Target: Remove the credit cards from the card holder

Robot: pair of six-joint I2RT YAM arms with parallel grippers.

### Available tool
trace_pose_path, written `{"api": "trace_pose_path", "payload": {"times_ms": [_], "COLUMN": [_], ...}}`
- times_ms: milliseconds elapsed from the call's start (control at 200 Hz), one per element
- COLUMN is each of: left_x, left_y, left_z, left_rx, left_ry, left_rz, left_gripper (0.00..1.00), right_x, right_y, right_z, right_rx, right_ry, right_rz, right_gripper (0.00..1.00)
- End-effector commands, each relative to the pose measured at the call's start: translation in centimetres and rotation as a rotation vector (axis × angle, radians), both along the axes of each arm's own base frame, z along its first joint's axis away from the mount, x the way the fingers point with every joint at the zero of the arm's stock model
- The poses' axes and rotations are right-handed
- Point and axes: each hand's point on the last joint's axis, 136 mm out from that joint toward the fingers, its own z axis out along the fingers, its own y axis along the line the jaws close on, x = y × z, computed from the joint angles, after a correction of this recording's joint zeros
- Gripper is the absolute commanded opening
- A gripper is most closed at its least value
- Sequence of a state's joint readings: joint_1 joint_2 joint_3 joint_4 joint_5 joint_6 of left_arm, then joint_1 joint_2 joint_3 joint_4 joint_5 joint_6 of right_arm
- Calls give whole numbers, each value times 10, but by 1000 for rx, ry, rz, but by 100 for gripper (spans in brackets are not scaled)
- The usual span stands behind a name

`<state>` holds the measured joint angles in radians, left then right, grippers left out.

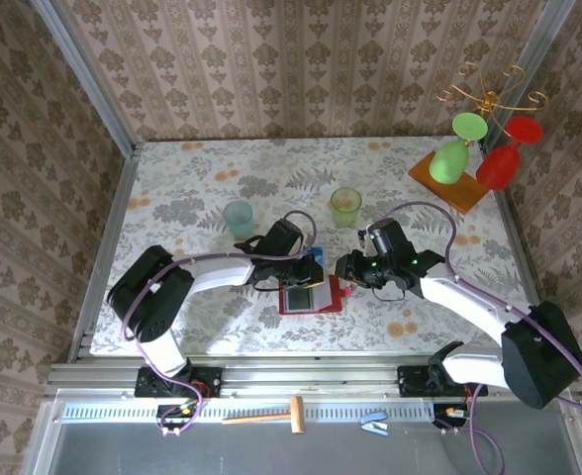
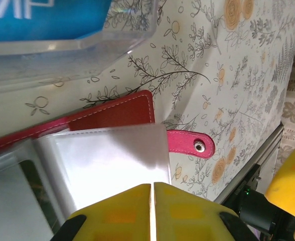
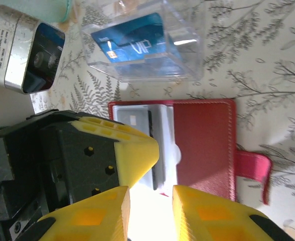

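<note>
The red card holder (image 1: pixel 311 310) lies open near the table's front middle, its grey pocket panels up and its strap (image 3: pixel 253 168) to the right. My left gripper (image 1: pixel 309 272) is shut, its tips (image 2: pixel 152 187) resting on a clear pocket panel (image 2: pixel 107 160) of the card holder (image 2: pixel 122 113). A pale card with a dark edge (image 3: pixel 137 119) sits in a pocket of the card holder (image 3: pixel 202 145), beside the left gripper's yellow finger (image 3: pixel 137 150). My right gripper (image 3: pixel 151 193) hangs by the holder's back right corner, jaws apart, with white glare between them. A blue credit card (image 3: pixel 132 42) lies in a clear box (image 3: pixel 187 60).
A teal cup (image 1: pixel 239 218) and a green cup (image 1: pixel 345 206) stand behind the wallet. At the back right a wooden stand (image 1: pixel 449 183) carries a green glass (image 1: pixel 452 158) and a red glass (image 1: pixel 499 163). The table's front edge (image 2: pixel 258 155) is close.
</note>
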<state>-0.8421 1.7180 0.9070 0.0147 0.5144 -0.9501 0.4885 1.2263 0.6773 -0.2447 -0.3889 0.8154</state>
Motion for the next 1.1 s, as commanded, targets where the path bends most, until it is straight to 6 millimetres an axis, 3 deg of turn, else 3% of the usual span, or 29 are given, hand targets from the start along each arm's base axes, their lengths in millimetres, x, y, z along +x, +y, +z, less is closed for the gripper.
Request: {"api": "trace_pose_path", "payload": {"times_ms": [0, 200, 525, 850, 1095], "left_x": [-2, -4, -1, 5, 3], "left_y": [-16, -25, -26, 3, 33], "left_z": [5, -3, 9, 25, 17], "left_rx": [-24, -19, -26, -27, -3], "left_ry": [6, 26, 0, -55, -65], "left_rz": [-35, -50, -47, 19, 73], "left_gripper": [11, 11, 10, 10, 10], "right_x": [-8, -14, -16, -8, -3], "right_y": [-16, -25, -23, -12, 11], "right_z": [-7, -9, -10, -5, -9], "right_rx": [-42, -38, 2, 36, 46], "right_ry": [12, 12, 11, 12, 33], "right_rz": [-28, -46, -57, -51, -4], "right_gripper": [31, 31, 30, 28, 28]}}
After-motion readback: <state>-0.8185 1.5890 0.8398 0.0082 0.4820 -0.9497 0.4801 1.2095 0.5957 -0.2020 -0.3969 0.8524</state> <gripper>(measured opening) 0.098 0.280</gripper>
